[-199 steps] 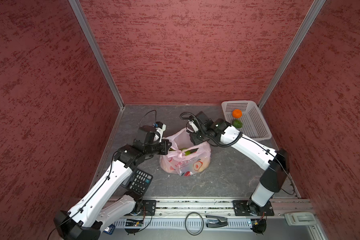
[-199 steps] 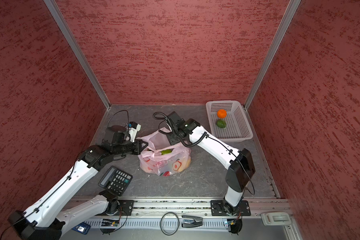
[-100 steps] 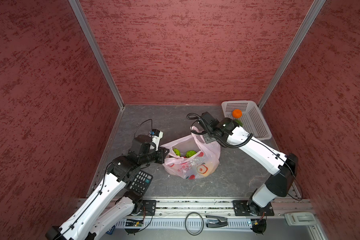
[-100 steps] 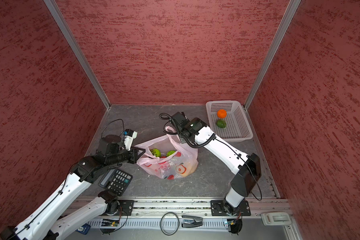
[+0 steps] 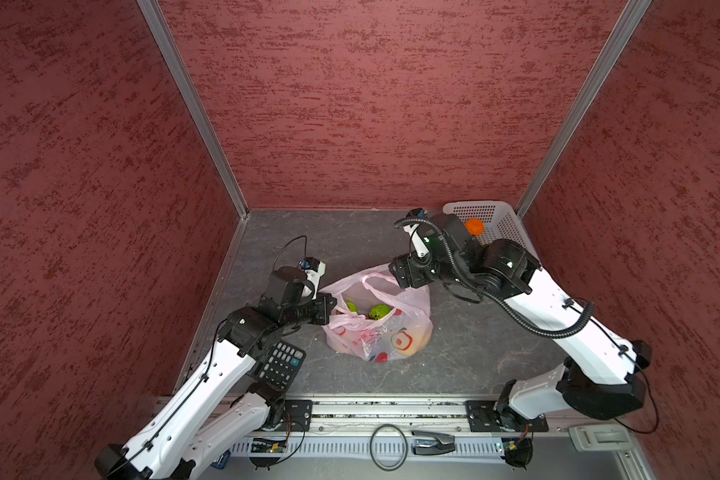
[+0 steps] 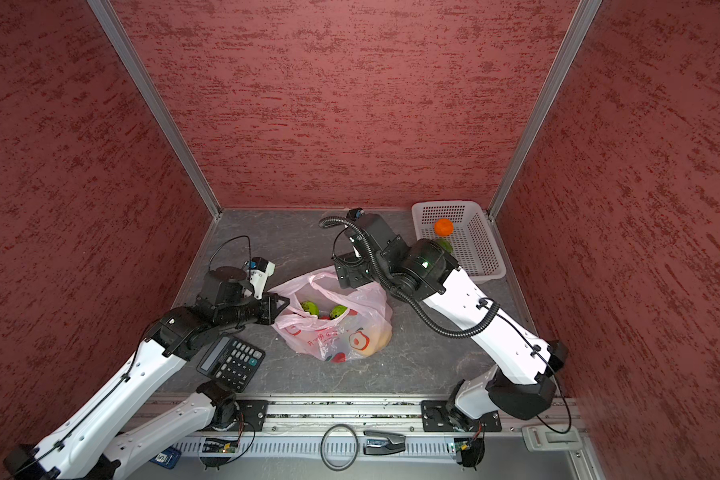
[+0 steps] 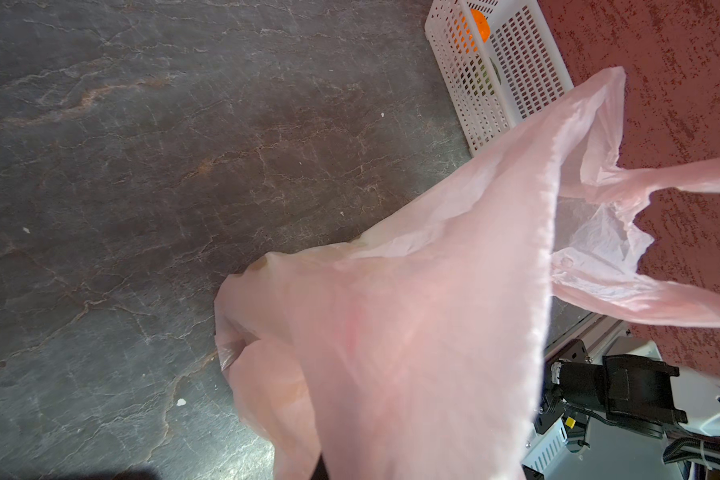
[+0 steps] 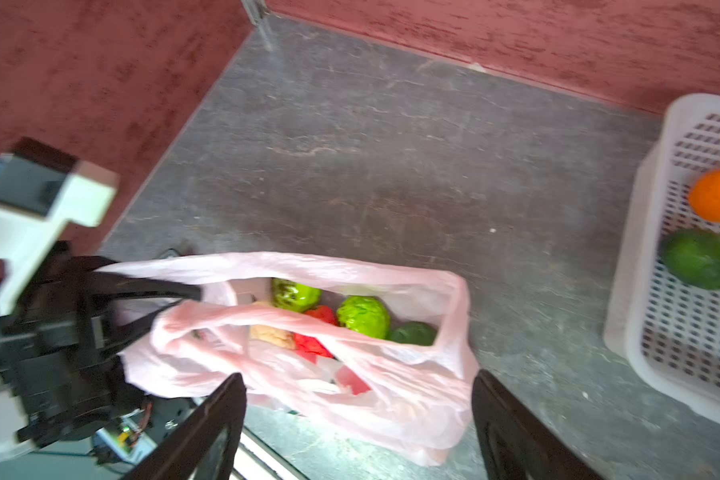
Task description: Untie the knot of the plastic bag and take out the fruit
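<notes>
The pink plastic bag (image 5: 391, 336) (image 6: 341, 336) sits mid-table with its mouth gaping. No knot shows; the handle loops (image 7: 641, 299) hang apart. Inside lies the fruit: two bright green pieces (image 8: 363, 316) (image 8: 296, 293), a red one (image 8: 321, 313), a beige one (image 8: 271, 334) and a dark green one (image 8: 412, 332). My left gripper (image 5: 331, 307) (image 6: 284, 307) is shut on the bag's left rim, its jaws buried in film in the left wrist view. My right gripper (image 5: 408, 276) (image 8: 357, 376) hovers open over the bag's far right side, holding nothing.
A white perforated basket (image 6: 483, 257) (image 8: 641, 291) stands at the back right with an orange mandarin (image 6: 444, 227) and a green fruit (image 8: 701, 259). A black calculator (image 5: 281, 365) lies under my left forearm. Red walls close in on three sides.
My right gripper has opened, let go of the bag's handle and drawn up and back to the right. The bag's mouth has spread wider. My left gripper keeps its hold on the left rim.
</notes>
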`<state>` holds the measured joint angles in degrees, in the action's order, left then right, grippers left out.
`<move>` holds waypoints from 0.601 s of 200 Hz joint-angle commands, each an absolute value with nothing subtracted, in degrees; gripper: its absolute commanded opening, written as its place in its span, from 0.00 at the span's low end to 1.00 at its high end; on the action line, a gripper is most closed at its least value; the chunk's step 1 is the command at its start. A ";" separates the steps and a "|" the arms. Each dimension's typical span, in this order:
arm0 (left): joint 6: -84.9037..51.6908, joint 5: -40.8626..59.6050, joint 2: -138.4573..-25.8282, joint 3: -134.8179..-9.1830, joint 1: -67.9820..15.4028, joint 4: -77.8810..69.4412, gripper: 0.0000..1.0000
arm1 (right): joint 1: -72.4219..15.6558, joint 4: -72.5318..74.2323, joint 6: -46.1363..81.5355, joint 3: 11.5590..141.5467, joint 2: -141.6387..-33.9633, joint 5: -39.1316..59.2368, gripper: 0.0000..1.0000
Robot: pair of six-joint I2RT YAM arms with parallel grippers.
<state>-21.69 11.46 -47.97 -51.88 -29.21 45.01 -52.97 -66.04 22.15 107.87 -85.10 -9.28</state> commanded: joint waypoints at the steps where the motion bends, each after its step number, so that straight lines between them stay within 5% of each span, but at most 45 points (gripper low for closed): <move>1: -21.27 11.45 -46.56 -53.61 -28.81 43.08 0.00 | -55.16 -62.61 25.29 110.09 -89.71 -5.84 0.86; 60: -21.17 11.72 -46.05 -52.85 -28.01 41.73 0.00 | -55.87 -54.22 23.47 107.95 -96.85 -1.75 0.82; 120: -21.56 12.95 -45.35 -51.88 -25.12 40.79 0.00 | -59.38 -47.18 31.97 82.21 -83.91 -0.61 0.67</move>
<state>-21.67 11.79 -46.30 -51.86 -26.26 43.53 -58.13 -50.37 26.48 89.14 -90.54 -1.30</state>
